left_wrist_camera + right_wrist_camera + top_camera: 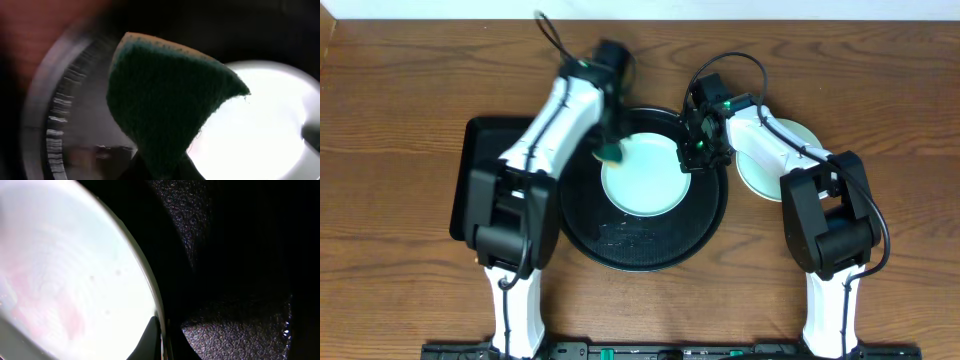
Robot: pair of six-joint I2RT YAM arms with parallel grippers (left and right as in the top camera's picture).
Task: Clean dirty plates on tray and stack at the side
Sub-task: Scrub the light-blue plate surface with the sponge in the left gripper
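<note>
Centrally on tabletop: round black tray [642, 255], pale teal plate [642, 185] lying in its far half. Right pincer [693, 152] at plate's right rim, fingers nearly closed, pinching rim. Left pincer [610, 150] at plate's far-left rim, clamped on green sponge [165, 100]; sponge over plate's edge. Pale second plate [756, 180] off tray, toward right edge, partly under right arm.

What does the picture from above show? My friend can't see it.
Two white-and-black robot arms work on a pale plate on a round black tray: the left gripper holds a green sponge at its left edge, the right gripper sits at its right rim. Another plate lies on the wooden table, right of the tray.
</note>
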